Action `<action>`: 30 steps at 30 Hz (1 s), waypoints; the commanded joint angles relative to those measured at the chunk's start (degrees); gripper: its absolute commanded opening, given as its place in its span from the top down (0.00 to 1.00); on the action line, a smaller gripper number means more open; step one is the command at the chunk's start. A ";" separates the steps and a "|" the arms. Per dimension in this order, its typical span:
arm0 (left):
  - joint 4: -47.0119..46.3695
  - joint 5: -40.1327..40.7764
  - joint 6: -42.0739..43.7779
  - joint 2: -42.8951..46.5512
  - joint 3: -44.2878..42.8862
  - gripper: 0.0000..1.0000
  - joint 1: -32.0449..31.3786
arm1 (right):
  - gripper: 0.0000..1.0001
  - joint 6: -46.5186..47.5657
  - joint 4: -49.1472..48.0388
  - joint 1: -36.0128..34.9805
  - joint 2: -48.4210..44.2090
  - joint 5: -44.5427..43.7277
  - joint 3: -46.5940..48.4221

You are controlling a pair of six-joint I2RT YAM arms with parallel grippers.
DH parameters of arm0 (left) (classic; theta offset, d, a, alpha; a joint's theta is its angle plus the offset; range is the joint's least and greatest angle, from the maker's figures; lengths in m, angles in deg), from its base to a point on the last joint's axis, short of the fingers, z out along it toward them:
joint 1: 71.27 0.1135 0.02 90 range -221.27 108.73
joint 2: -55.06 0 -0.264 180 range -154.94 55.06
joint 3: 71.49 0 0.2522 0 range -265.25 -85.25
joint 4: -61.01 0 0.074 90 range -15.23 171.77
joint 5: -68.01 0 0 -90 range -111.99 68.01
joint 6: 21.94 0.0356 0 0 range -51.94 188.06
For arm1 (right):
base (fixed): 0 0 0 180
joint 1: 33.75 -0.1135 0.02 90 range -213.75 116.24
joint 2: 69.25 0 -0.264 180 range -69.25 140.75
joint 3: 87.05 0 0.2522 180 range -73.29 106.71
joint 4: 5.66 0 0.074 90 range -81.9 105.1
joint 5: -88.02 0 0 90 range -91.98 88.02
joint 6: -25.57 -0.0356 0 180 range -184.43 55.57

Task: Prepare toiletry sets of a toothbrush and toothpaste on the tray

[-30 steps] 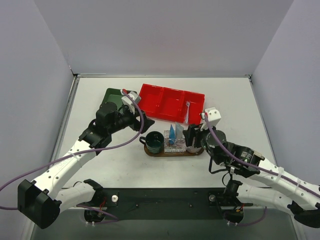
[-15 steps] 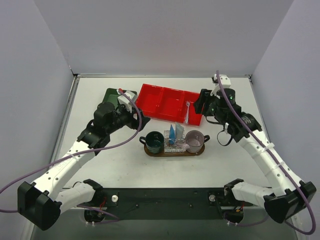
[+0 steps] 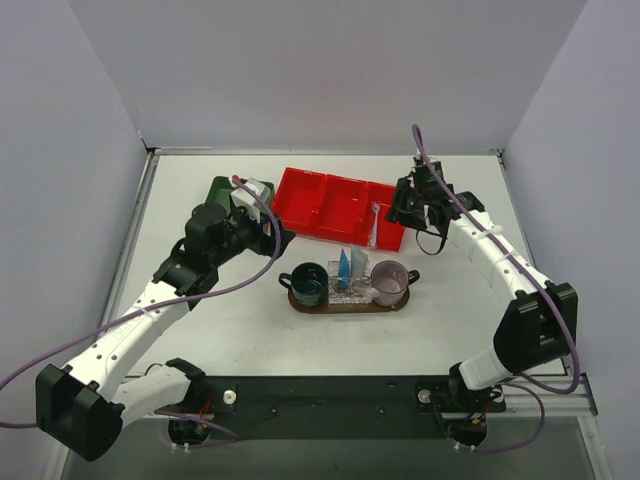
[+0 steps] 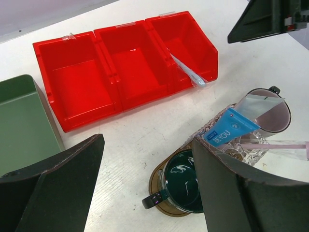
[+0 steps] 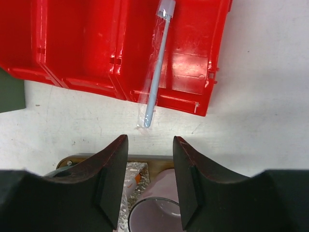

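I count two mugs on the tray (image 3: pixel 345 308): a dark green mug (image 3: pixel 308 284) at its left end and a pink mug (image 3: pixel 389 282) at its right end. Between them one blue toothpaste tube (image 3: pixel 344 267) stands tilted in a clear holder (image 3: pixel 350 291). A pale flat piece is beside it, and I cannot tell if this is a second tube.

Behind the tray is one red bin (image 3: pixel 303 205) with three compartments. One wrapped toothbrush (image 3: pixel 374 224) leans over the front wall of the right compartment.

The left wrist view shows me one more, a thin pink toothbrush (image 4: pixel 275 144) sticking out of the clear holder beside the pink mug; from above I cannot make it out. The right wrist view shows the plastic wrap clearly.

The left arm hides half of the green box (image 3: pixel 221 190). The left gripper (image 4: pixel 148 140) has its fingers wide apart and holds nothing. The right gripper (image 5: pixel 149 141) is near the low end of the wrapped toothbrush without touching it. Its fingers are apart with a narrower gap and nothing is between them.
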State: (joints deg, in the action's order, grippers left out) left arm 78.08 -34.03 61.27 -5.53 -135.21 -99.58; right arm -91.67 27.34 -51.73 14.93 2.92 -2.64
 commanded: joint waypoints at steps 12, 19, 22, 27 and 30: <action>-1.46 0.96 0.37 1.53 -0.23 0.16 0.54 | 0.65 -7.56 -2.37 -4.26 12.32 -0.42 4.67; -1.38 1.05 0.46 1.80 -0.23 0.16 0.54 | 0.65 -7.73 -1.58 -4.08 18.03 -3.50 6.34; -1.29 1.57 0.63 1.89 -0.32 0.16 0.46 | 0.65 -7.65 -1.14 -4.08 20.31 -4.29 7.65; -1.11 1.75 0.72 1.89 -0.32 0.16 0.54 | 0.64 -7.38 -0.26 -4.08 23.31 -4.73 9.24; -1.20 1.40 0.72 1.89 -0.41 0.16 0.54 | 0.63 -7.04 -0.26 -4.17 24.89 -4.56 9.94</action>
State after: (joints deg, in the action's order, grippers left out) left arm 78.08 -32.85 61.30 -4.94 -135.21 -99.32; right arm -98.75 25.55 -56.19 38.54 -0.12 4.22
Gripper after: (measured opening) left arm 0.840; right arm 0.362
